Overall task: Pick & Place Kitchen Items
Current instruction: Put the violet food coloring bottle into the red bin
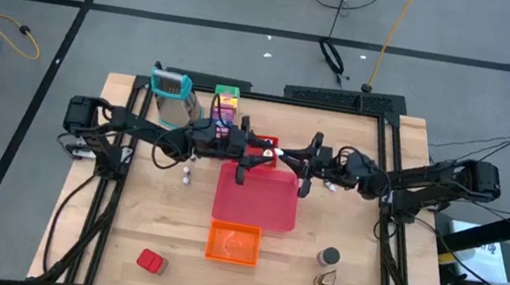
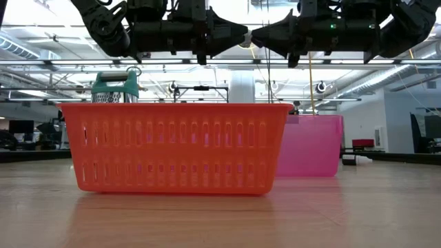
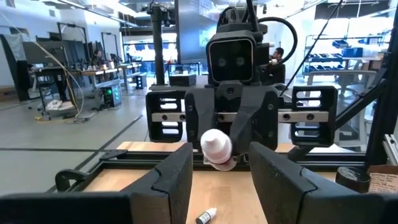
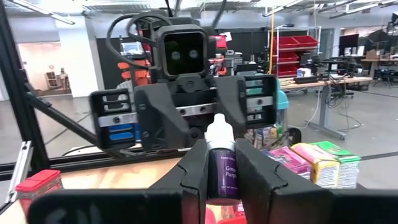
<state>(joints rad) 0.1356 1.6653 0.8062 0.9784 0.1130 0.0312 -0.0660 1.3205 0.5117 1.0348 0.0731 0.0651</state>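
My right gripper (image 1: 304, 162) is shut on a small purple bottle (image 4: 221, 169) with a white cap (image 3: 216, 147), high above the pink tray (image 1: 256, 203). My left gripper (image 1: 254, 152) faces it from the table's left, open. Its fingertips (image 3: 177, 171) stand on either side of the white cap and apart from it. Both grippers show at the top of the low view, the left gripper (image 2: 234, 33) and the right gripper (image 2: 265, 34) tip to tip. Green, yellow and purple food boxes (image 1: 226, 107) stand at the far edge. My right gripper pinches the bottle's purple body (image 4: 221, 177) between its two fingers. The fingers come level from the table's right and lie along the bottle. The bottle lies level and lifted clear, its white cap (image 4: 219, 129) pointing at my left gripper.
An orange basket (image 1: 234, 243) stands near the pink tray's near side. A metal grater with a teal handle (image 1: 170, 96) stands at the far left. A red block (image 1: 150, 262), a jar (image 1: 329, 258), a brown piece (image 1: 325, 284) and small white things (image 1: 187, 175) lie on the table.
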